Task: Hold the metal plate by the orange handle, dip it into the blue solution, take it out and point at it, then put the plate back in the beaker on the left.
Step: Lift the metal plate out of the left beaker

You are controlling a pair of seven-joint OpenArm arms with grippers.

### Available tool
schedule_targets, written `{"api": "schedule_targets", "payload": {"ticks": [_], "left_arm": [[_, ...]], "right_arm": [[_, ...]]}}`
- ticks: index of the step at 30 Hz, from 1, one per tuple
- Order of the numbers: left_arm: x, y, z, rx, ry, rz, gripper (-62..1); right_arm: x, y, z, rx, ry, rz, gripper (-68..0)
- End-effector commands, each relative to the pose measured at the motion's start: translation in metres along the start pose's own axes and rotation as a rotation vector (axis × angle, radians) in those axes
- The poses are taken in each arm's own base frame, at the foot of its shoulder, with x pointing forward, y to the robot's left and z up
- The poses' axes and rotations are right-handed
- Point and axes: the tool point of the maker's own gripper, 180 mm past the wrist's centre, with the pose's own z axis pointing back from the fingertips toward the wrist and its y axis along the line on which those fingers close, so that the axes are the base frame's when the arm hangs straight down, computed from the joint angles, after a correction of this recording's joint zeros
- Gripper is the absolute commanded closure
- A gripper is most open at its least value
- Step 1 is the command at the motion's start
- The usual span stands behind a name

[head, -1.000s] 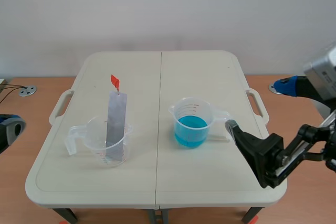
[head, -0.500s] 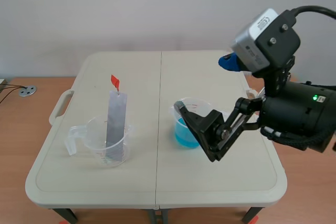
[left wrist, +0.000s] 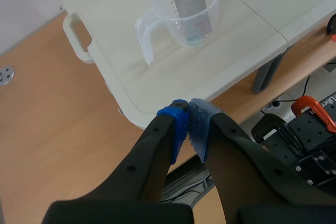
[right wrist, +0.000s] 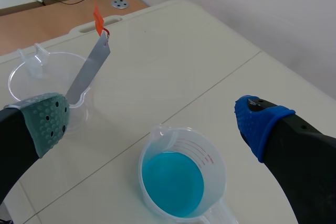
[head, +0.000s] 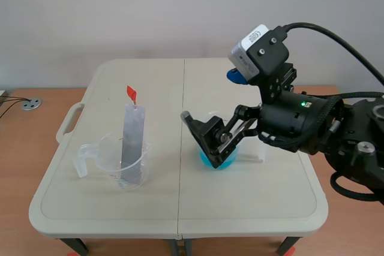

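Plate [head: 132, 139] standing in left beaker [head: 123, 161], long axis running 6 to 12, orange handle [head: 131, 93] pointing at 12. Right claw [head: 201, 139] gaping wide, hovering over blue beaker [head: 219, 148], at plate's 3. Left claw [left wrist: 188, 124] pinching closed on nothing.

This is looking like a lab. A graduated beaker [head: 108, 161] and a second beaker [right wrist: 211, 157] holding blue solution [right wrist: 173, 183] are standing on a white folding table [head: 240, 208], which is sitting on a wooden desk [left wrist: 52, 129].

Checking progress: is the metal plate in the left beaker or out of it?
In. The metal plate leans inside the clear beaker, its lower end at the bottom, orange handle up.
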Motion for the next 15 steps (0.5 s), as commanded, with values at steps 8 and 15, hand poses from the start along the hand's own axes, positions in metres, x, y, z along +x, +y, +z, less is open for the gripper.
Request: {"api": "schedule_targets", "payload": {"ticks": [8,15], "left_arm": [[0.006,0.005,0.000,0.019,-0.027,0.002,-3.1],[0.005,0.004,0.000,0.017,-0.024,-0.005,-3.1]], "right_arm": [[0.005,0.010,-0.031,0.056,-0.028,0.004,-66.1],[0.007,0.019,-0.058,0.094,-0.041,-0.005,-66.1]]}}
